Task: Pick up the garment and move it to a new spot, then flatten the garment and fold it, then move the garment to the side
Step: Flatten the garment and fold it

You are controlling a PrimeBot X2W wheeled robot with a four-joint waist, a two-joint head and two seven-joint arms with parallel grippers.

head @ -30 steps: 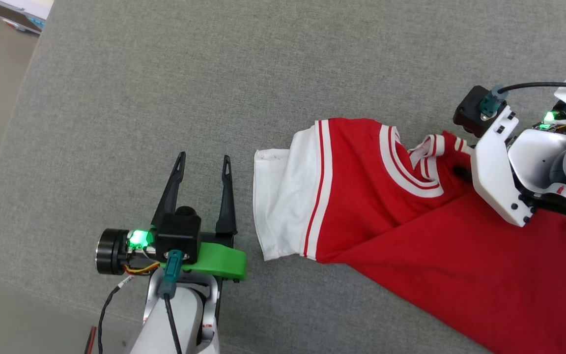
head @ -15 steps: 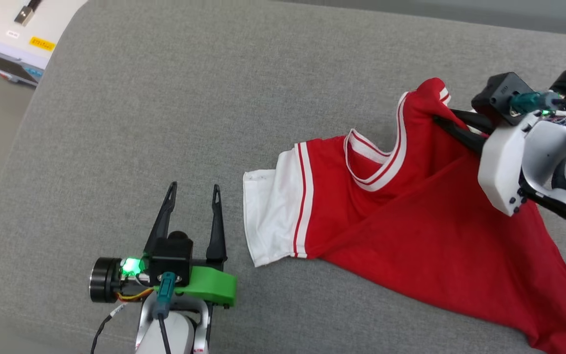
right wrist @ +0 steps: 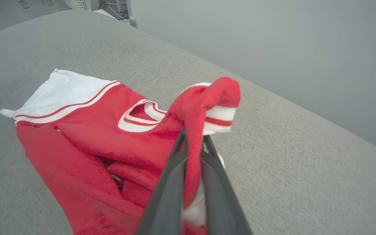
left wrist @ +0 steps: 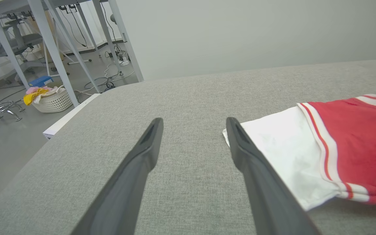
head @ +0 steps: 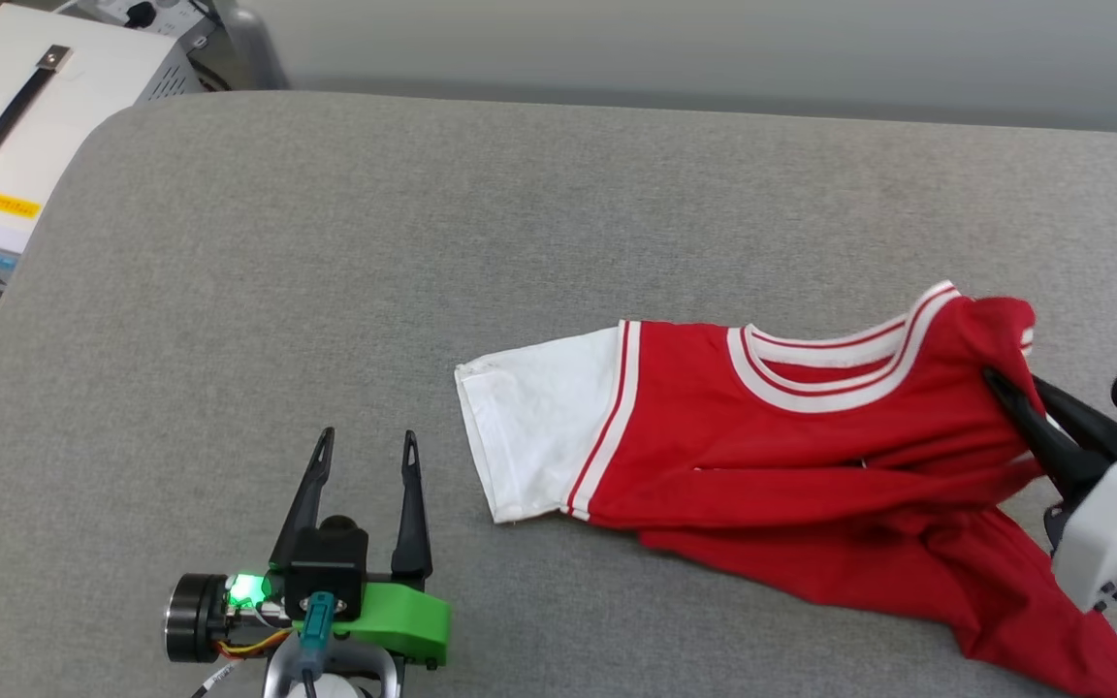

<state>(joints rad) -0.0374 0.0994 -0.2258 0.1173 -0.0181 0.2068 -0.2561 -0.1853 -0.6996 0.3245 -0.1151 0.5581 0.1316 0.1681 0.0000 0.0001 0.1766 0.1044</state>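
**Right gripper lifts shirt by the shoulder.** The right gripper (right wrist: 194, 137) is clamped on a fold of the shirt (head: 811, 456) at one shoulder. Red cloth and striped trim are bunched between its two dark fingers and droop over their tips. That pinched corner is raised off the grey pad (head: 326, 242).

The rest of the shirt lies on the pad at the right of the head view, with the collar toward the far edge. One white sleeve (head: 529, 427) is spread flat toward the robot's left. The red body is rumpled and trails to the near right corner.

The left gripper (head: 367, 436) sits low over bare pad near that sleeve, its fingers apart and holding nothing.

Beyond the pad's far left corner stands a white case (head: 15, 126) with a black handle. In the left wrist view a white basket (left wrist: 52, 101) of cloth rests on the floor among desk legs.
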